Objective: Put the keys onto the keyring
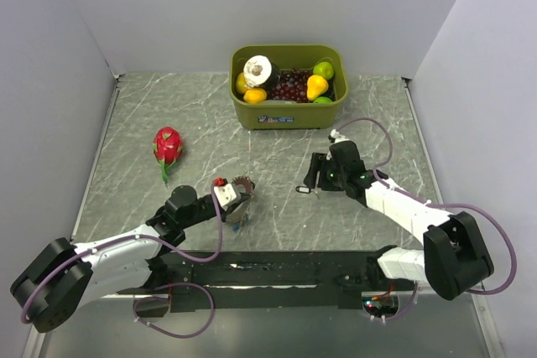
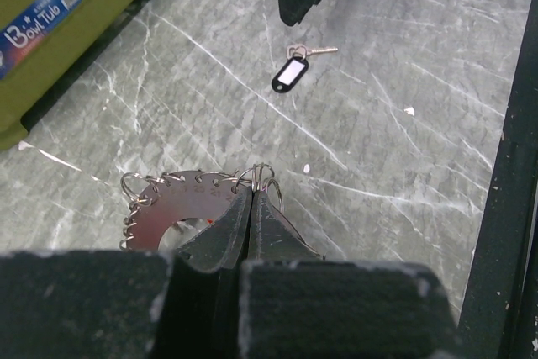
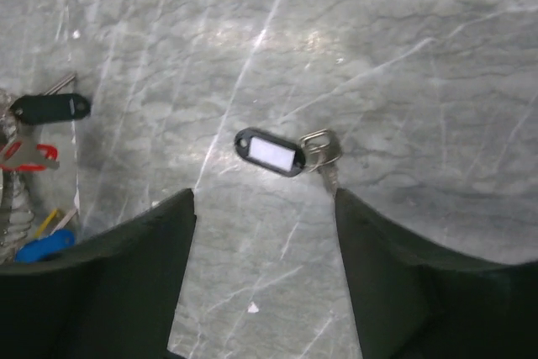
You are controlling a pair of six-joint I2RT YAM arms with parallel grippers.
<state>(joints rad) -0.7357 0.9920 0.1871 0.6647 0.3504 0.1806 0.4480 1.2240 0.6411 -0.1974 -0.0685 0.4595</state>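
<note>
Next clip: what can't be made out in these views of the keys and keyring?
Keyring: left wrist view, near part hidden behind the shut left claw.
Keys on the ring: right wrist view, cut by the left edge; count unclear.
Loose tagged key: top view, too small for detail.

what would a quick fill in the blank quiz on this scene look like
1. The left jaws are shut on the ___.
2. The black-tagged key lies on the table before the right jaws, which stand ___.
3. The grapes sit in the ___ bin.
Missing: keyring; open; green.
</note>
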